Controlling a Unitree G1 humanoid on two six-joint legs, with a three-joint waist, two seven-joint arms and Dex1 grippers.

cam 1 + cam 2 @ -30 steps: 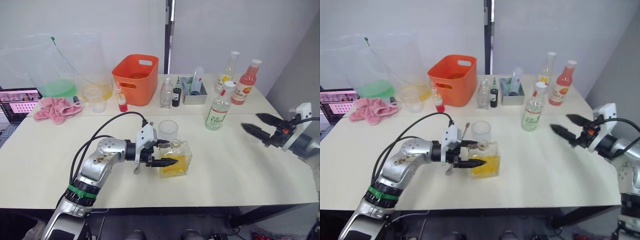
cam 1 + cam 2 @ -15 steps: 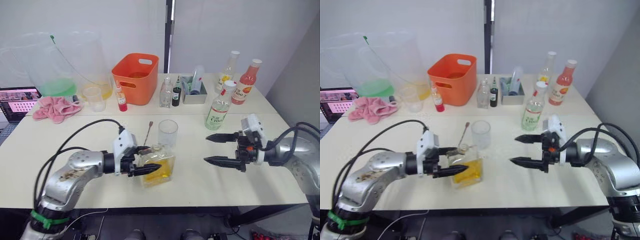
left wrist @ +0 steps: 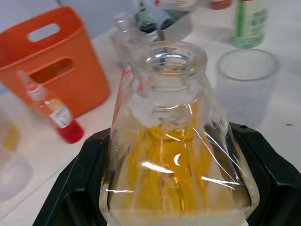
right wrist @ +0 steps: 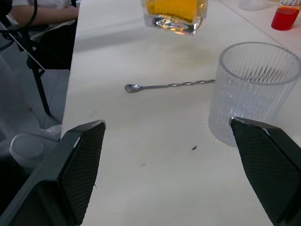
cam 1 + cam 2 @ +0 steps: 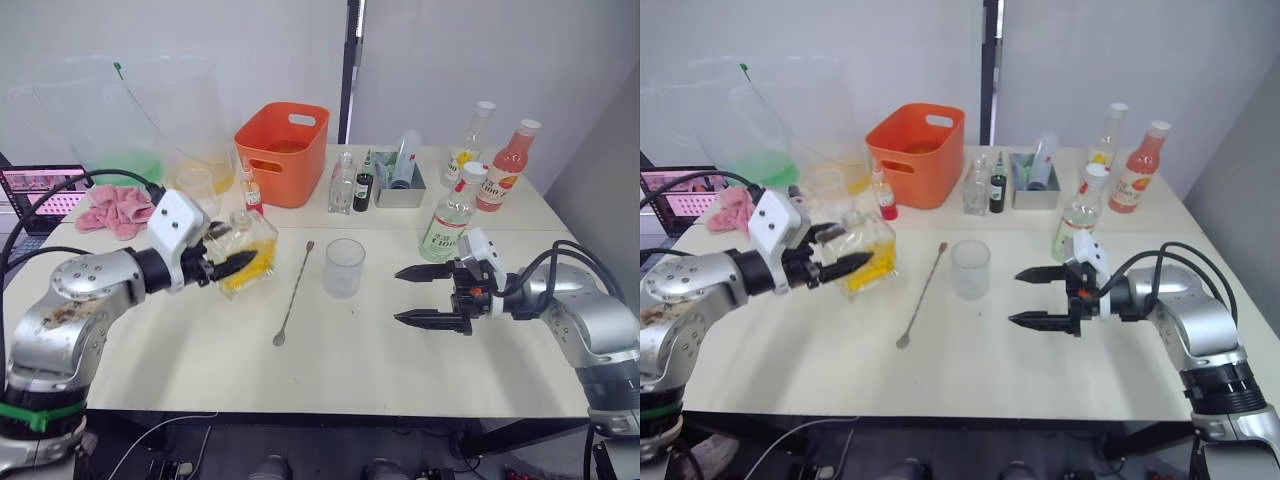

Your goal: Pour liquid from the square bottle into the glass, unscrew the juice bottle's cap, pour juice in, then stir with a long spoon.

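The right gripper [image 5: 402, 295] is hovering above the counter's [image 5: 400, 370] right side, jaws spread wide and empty. The long spoon [image 5: 293, 295] is lying mid-counter beside the empty glass [image 5: 344, 267]. The left gripper [image 5: 222, 265] is clamping the tilted square bottle [image 5: 245, 260] of yellow liquid above the counter's left side. The juice bottle [image 5: 505, 166] is standing capped at the far right corner.

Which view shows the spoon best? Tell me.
The left eye view: the spoon lies whole on the table, handle to bowl, left of the glass. The right eye view shows the same. The right wrist view has the bowl and part of the handle, the rest behind the glass.
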